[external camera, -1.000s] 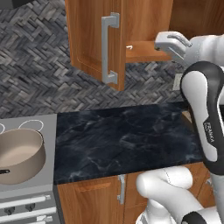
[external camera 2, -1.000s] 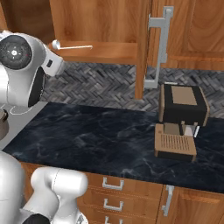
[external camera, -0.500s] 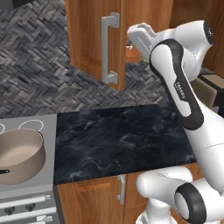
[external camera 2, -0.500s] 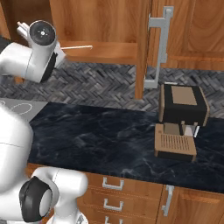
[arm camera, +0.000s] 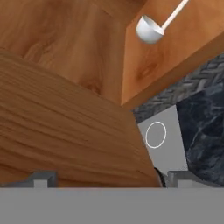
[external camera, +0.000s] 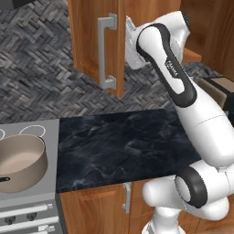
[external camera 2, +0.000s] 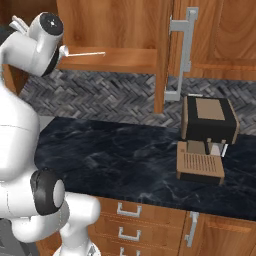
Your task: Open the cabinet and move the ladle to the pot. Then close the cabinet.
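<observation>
Cabinet [external camera 2: 125, 30] doors are seen swung open above the dark marble tabletop [external camera: 123, 146], but the opening step is judged to be still in hand, the left door being pushed wider from its inner side. The left door, with its long silver bar handle [external camera: 106, 50], is shown edge-on in the left base view, and the right door with its handle [external camera 2: 182, 55] hangs out over a coffee machine [external camera 2: 207, 120] in the right base view.

The pot [external camera: 20, 162] is found on the stove [external camera: 27, 205] at the left end of the tabletop, well apart from the cabinet and lower than it; nothing is seen inside it.

The pincer [external camera: 130, 45] is raised to the level of the cabinet, just beside the open left door, and its jaws are spread wide with nothing pinched between them.

The ladle [external camera 2: 85, 52] is laid flat on the wooden shelf [external camera 2: 115, 62] inside the cabinet, its thin handle running along the shelf. In the hand view its bowl [arm camera: 149, 29] is seen near the top, beyond the pincer and off to one side of it, with the door's wood lying close in front. Contact is made with the inner side of the left door. Once the door is open wide enough, the pincer would need to be carried past the door edge, lined up across the slim handle, and lowered over it before being pressed shut.
</observation>
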